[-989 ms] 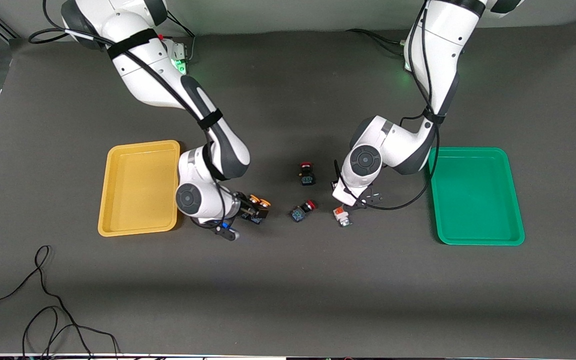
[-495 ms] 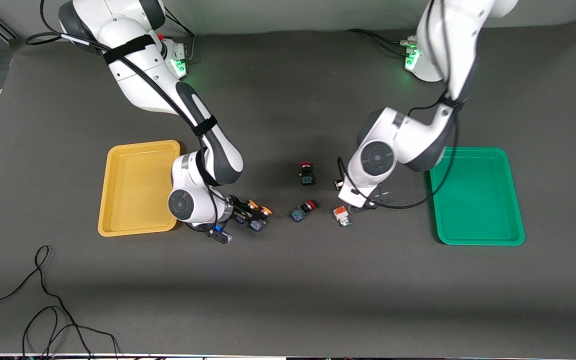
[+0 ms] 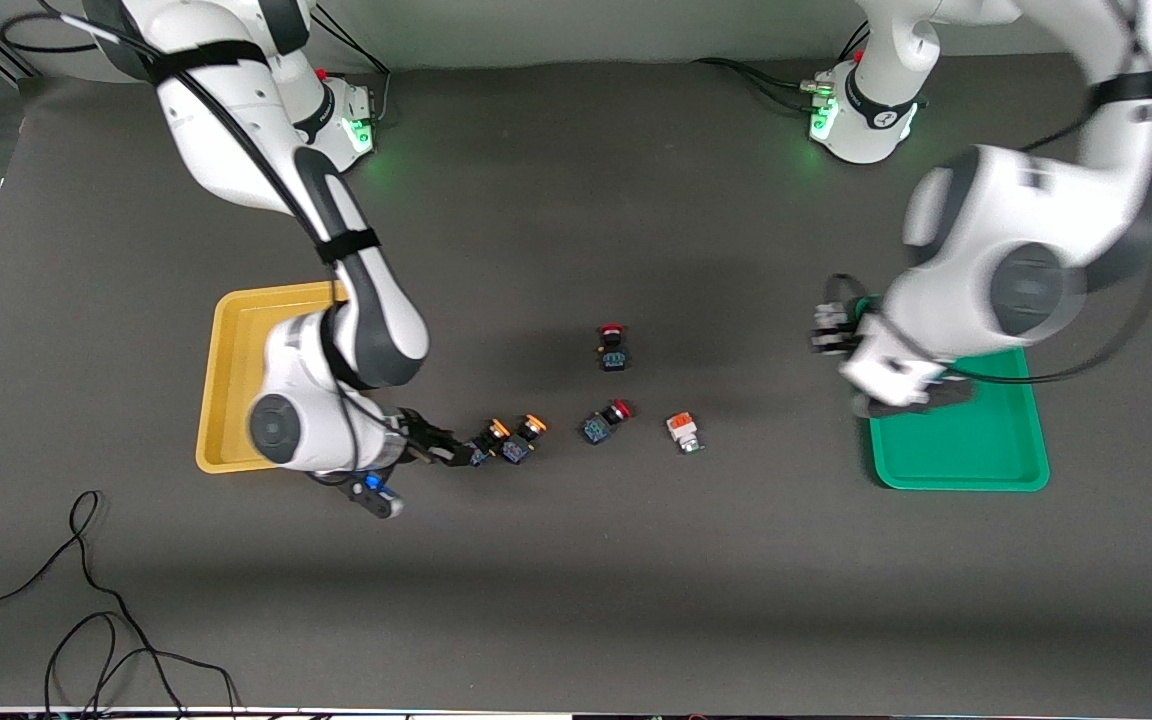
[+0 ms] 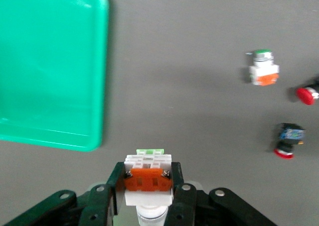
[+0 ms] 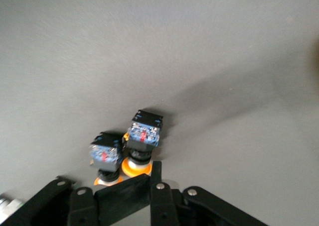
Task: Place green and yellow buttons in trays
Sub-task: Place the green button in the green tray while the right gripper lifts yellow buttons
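Lowest over the table, the right gripper point(image 3: 439, 451) hovers clear of the surface just beside the yellow tray point(image 3: 226, 400). Its fingers are shut and hold nothing. The two yellow-capped buttons point(image 3: 506, 438) lie touching each other below its fingertips, caps toward it. Because they touch, a closing grip could catch both or flick one away, and a round cap may roll out of reach. Toward the middle lie a loose white-and-orange button point(image 3: 681, 432) and a red-capped button point(image 3: 604, 422), with a second red-capped button point(image 3: 613, 348) farther from the camera. Neither red one belongs in a tray, so a low sweep could knock them. The left gripper point(image 4: 147, 178) is clamped on another white-and-orange button point(image 4: 144, 161) and hangs over bare table just beside the rim of the green tray point(image 4: 50, 86). Letting go here would drop it short, or bounce it off the raised rim.
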`<act>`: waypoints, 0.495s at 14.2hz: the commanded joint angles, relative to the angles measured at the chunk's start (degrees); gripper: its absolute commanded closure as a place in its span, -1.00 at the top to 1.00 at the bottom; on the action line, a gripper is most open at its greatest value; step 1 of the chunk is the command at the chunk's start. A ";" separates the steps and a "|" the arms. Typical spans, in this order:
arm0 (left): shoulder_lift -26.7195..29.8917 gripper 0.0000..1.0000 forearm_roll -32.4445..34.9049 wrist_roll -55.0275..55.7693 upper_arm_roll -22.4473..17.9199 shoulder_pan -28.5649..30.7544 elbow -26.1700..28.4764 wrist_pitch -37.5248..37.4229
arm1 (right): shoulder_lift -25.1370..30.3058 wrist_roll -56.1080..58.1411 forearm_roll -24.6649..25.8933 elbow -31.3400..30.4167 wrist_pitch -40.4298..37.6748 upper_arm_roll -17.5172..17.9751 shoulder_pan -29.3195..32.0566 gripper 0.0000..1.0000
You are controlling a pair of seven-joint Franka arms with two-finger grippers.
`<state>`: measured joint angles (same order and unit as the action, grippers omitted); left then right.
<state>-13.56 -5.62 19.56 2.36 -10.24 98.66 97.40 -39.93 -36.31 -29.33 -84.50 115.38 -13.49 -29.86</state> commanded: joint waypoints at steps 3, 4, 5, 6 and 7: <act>-0.41 -0.63 6.48 -15.76 0.54 10.84 4.95 4.26 | -4.00 -2.70 -0.99 1.09 2.20 0.22 -3.44 0.99; -1.02 -0.63 7.19 -16.65 0.54 11.63 7.58 8.38 | -5.41 -2.71 -0.91 0.91 3.26 0.31 -3.97 0.99; -2.25 -0.63 8.24 -16.84 0.45 12.08 10.73 14.16 | -6.46 -2.71 -0.99 0.82 4.05 0.31 -4.58 0.99; -3.83 -0.63 8.86 -16.75 0.45 12.43 13.64 20.14 | -7.08 -2.71 -0.99 0.91 5.02 0.31 -4.59 0.99; -5.84 -0.63 8.96 -16.75 0.45 12.43 15.41 25.07 | -7.52 -2.71 -0.99 0.82 5.90 0.31 -4.59 0.99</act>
<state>-16.89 2.01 3.31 2.11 2.10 109.24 113.95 -46.21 -38.22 -29.35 -84.60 119.97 -12.91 -34.51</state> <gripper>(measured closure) 0.590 0.335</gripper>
